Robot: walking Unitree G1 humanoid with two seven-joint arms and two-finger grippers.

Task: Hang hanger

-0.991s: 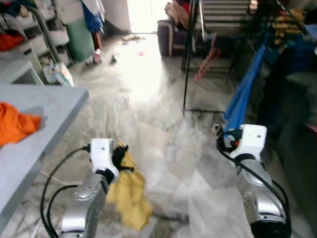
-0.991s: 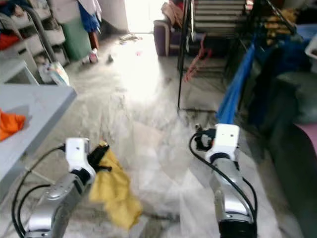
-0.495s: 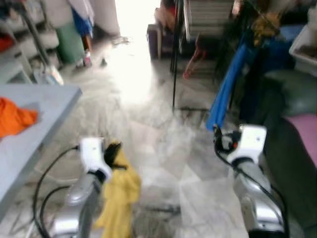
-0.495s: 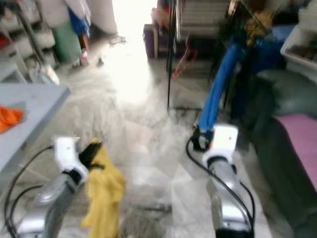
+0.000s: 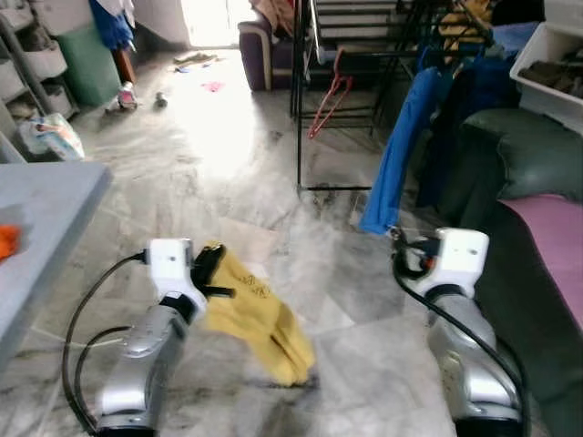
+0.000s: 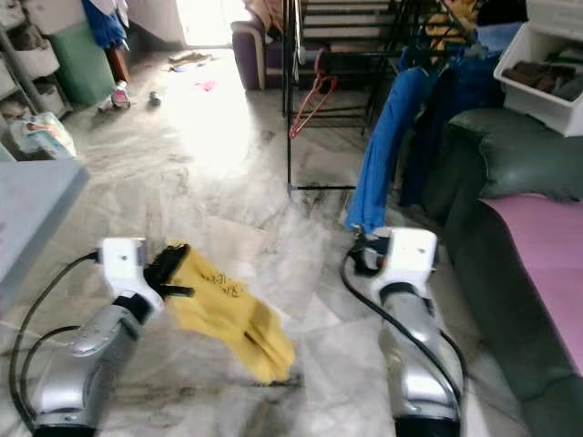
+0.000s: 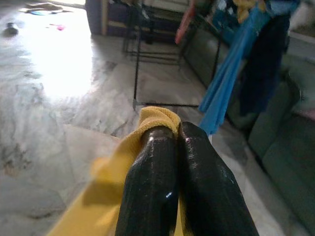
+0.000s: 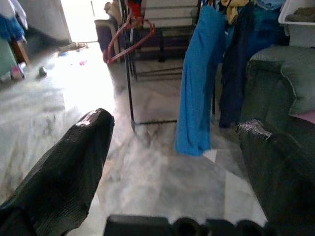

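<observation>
Left gripper [image 5: 208, 273] clamped on a yellow cloth [image 5: 260, 319], hanging above the marble floor [image 5: 237, 173]. Right gripper [image 8: 177, 162] spread wide, holding nothing, pointed toward a blue garment [image 5: 393, 155] on the black rack [image 5: 301, 91]. Red hanger [image 5: 326, 96] dangling on that rack, far ahead, well apart from both grippers.
</observation>
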